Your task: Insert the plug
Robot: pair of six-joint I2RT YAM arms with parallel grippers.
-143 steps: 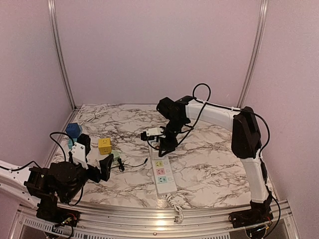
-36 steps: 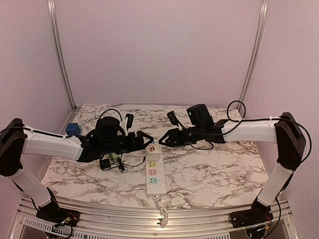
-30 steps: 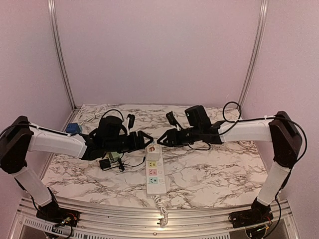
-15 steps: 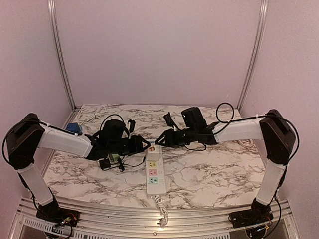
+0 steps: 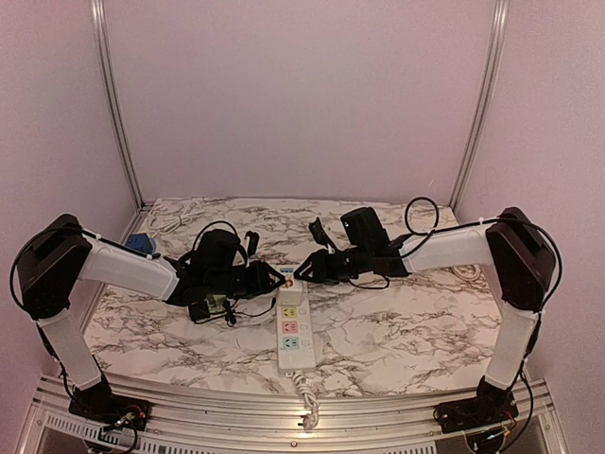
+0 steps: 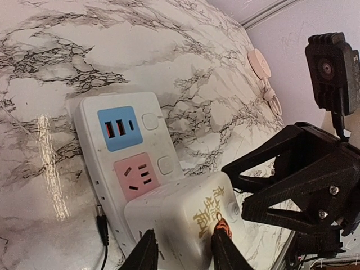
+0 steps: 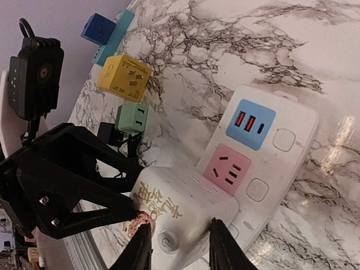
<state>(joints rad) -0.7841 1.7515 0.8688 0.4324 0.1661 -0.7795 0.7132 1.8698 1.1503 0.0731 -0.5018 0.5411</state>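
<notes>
A white power strip [image 5: 291, 337] lies mid-table, with blue USB and pink sockets [image 6: 125, 127]. A white cube plug [image 5: 289, 281] with gold lettering stands on the strip's far end, beside the pink socket [image 7: 228, 169]. My left gripper [image 5: 271, 278] reaches in from the left. It is part open at the plug [image 6: 185, 216], still closing. From the right, my right gripper [image 5: 305, 270] is part open at the same plug [image 7: 180, 205], still closing too. The plug's prongs are hidden.
A yellow cube adapter [image 7: 124, 77], a green adapter [image 7: 133, 117] with a black cable, and a blue adapter [image 7: 98, 27] lie left of the strip. The strip's white cord [image 5: 310, 397] runs over the near edge. White round parts [image 6: 260, 61] sit far right.
My left arm has stretched inward toward the strip's far end. Both pairs of jaws have narrowed onto the white plug from opposite sides.
</notes>
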